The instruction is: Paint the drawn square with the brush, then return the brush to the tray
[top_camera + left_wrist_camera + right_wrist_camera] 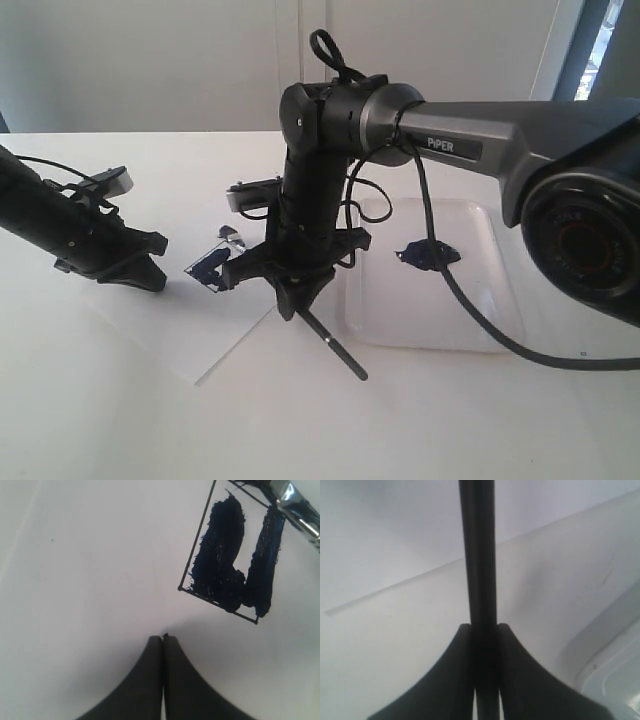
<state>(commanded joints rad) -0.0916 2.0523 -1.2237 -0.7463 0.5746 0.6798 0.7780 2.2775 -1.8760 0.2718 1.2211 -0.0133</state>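
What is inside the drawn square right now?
Two joined dark blue paint strokes fill part of the drawn square; bare paper between. The brush hides one corner.

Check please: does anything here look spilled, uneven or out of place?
The square is painted unevenly: two dark strokes with a bare white strip between them. A dark paint blot lies in the tray.

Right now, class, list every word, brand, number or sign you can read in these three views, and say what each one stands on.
"PiPER": on the grey link of the right arm, exterior view.
Faint lettering on the dark round housing at that view's right edge: too blurred to read.
Left wrist view: no text.
Right wrist view: no text.
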